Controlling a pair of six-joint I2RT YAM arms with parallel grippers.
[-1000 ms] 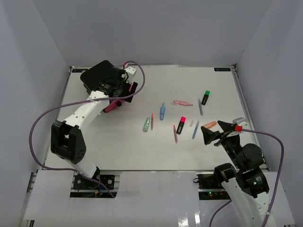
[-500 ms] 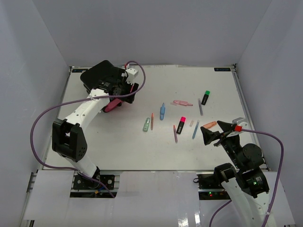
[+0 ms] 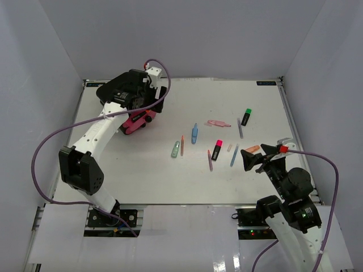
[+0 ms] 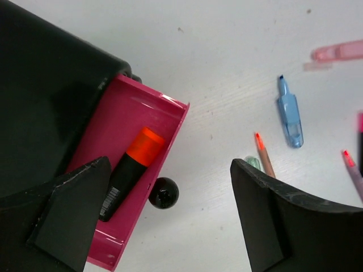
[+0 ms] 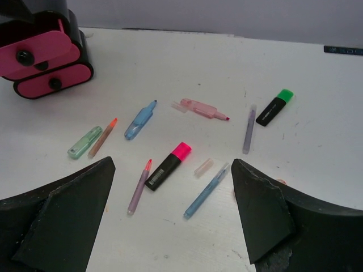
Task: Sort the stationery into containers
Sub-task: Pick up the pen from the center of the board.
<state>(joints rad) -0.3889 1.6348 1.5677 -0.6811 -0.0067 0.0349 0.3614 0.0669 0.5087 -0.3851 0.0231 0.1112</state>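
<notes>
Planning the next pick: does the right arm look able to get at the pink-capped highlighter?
Likely yes: the right end effector is open, and the pink-capped highlighter lies uncovered just ahead of it.
</notes>
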